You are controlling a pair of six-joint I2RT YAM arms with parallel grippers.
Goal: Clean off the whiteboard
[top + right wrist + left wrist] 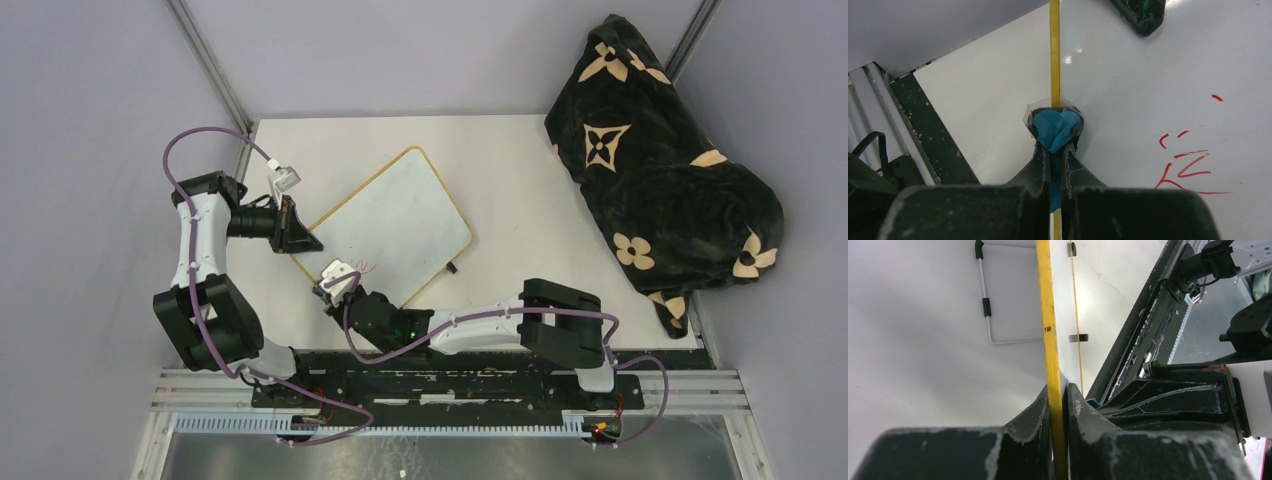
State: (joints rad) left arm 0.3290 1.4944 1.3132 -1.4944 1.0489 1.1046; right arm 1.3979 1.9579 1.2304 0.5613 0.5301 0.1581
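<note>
The whiteboard [395,220] is held up at a tilt over the table, white with a yellow frame. Red handwriting [362,267] sits near its near-left edge, and shows in the right wrist view [1188,167]. My left gripper [300,237] is shut on the board's left edge. In the left wrist view the yellow frame [1047,300] runs between the shut jaws of the left gripper [1057,390]. My right gripper [340,282] is shut on a blue cloth [1057,129]. It holds the cloth on the frame [1054,50] partway along the near-left edge, left of the handwriting. In its own view the right gripper [1055,146] pinches the cloth tightly.
A black blanket with beige flowers [660,170] is heaped at the table's right side. The white tabletop [520,170] ends at a black rail [450,385] along the near edge. A wire stand [985,305] shows on the board's back in the left wrist view.
</note>
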